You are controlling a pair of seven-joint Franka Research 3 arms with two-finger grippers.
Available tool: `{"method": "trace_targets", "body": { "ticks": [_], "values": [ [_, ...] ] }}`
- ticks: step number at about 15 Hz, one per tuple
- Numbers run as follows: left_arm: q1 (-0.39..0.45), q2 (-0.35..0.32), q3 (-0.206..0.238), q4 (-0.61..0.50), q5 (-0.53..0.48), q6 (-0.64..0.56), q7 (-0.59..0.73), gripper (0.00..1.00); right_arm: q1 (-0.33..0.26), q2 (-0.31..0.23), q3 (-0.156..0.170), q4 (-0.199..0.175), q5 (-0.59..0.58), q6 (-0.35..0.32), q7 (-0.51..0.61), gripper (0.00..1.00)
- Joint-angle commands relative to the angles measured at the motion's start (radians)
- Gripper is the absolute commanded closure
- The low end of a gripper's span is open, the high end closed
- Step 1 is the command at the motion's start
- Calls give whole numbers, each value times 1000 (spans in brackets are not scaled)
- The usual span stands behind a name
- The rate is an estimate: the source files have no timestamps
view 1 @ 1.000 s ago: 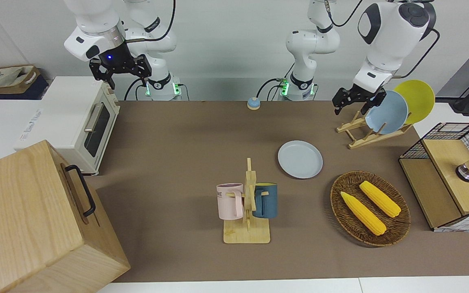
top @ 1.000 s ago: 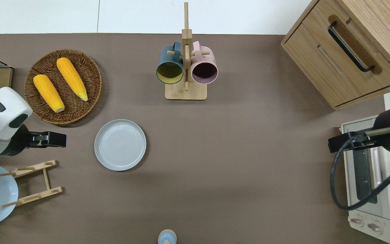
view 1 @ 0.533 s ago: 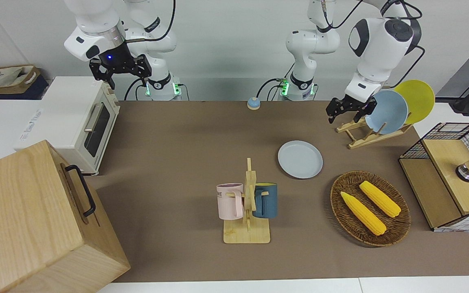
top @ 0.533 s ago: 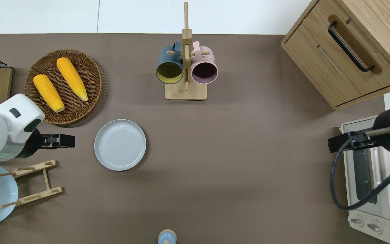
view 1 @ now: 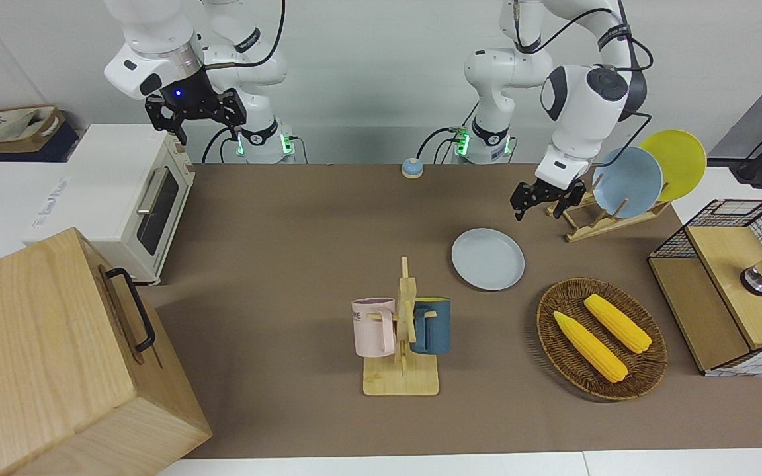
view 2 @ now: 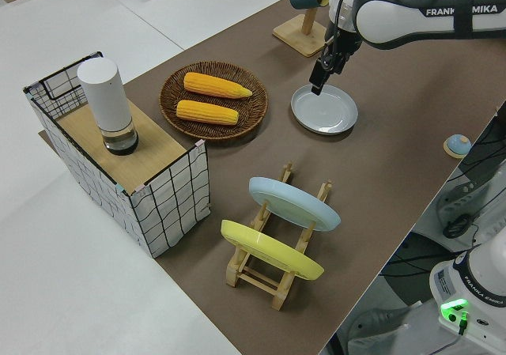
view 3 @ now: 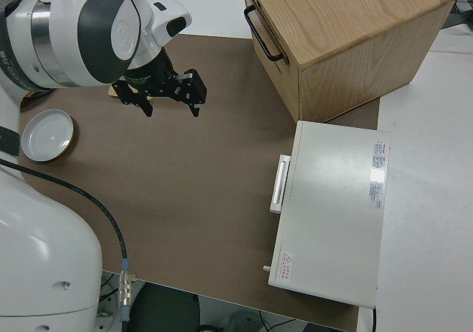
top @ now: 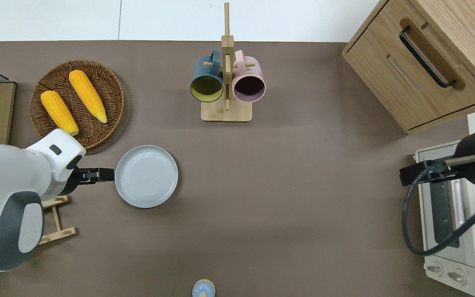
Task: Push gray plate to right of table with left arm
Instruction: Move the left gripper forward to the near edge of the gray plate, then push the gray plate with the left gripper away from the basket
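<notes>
The gray plate [view 1: 488, 258] lies flat on the brown table [view 1: 288, 218], between the wicker basket and the mug rack; it also shows in the overhead view [top: 146, 176] and the left side view [view 2: 324, 110]. My left gripper [view 1: 543, 203] hangs low with its fingers apart and empty. The overhead view shows the left gripper [top: 97, 175] just beside the plate's rim, on the side toward the left arm's end of the table. It does not touch the rim. My right gripper [view 3: 171, 103] is parked, open and empty.
A wicker basket [view 1: 601, 338] with two corn cobs sits beside the plate. A dish rack [view 1: 592, 221] holds a sky-blue and a yellow plate. A mug rack [view 1: 402, 330], a wooden box [view 1: 57, 357], a toaster oven [view 1: 129, 198] and a small bell [view 1: 411, 168] also stand here.
My left arm has swung from over the dish rack toward the gray plate and come lower. The plate has not moved. The right arm is still.
</notes>
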Motion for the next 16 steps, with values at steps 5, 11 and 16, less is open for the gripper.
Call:
{"method": "trace_targets", "body": {
  "ticks": [5, 11, 16],
  "values": [
    [-11, 49, 0, -139, -8, 226, -22, 7, -19, -2, 16, 9, 4, -16, 12, 17],
    [-11, 103, 2, -201, -8, 355, -22, 7, -19, -2, 16, 9, 4, -16, 13, 17],
    [-13, 132, -1, -247, -8, 438, -22, 7, -20, -2, 16, 9, 4, -16, 13, 17]
  ]
}}
